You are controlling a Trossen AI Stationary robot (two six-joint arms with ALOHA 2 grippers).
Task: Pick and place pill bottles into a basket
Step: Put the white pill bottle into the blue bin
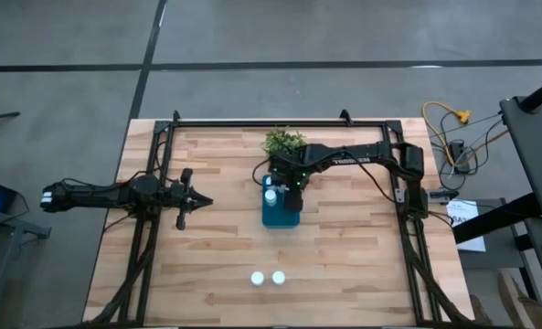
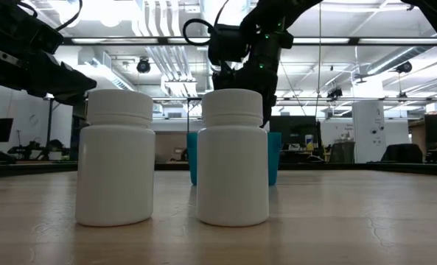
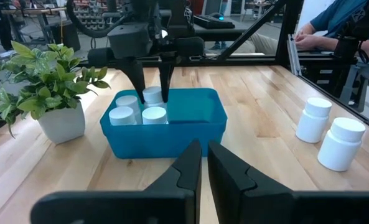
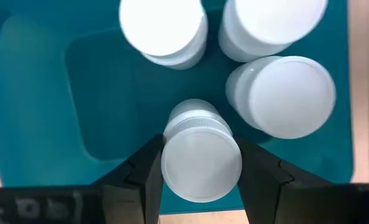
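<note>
Gripping pill bottle (image 4: 201, 159) inside basket (image 4: 41, 99): right claw (image 4: 200, 180); left claw (image 3: 204, 163) closed.

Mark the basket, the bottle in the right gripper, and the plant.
basket (image 3: 172, 140): left wrist view, front wall.
held bottle (image 4: 201, 163): right wrist view, cap top, between right gripper fingers.
plant (image 3: 44, 78): left wrist view, leaves.

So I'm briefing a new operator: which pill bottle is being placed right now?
Find the teal basket mid-table beside the plant. Four bottles are in it; yours is the bottle between the right end effector fingers, the others standing free.
</note>
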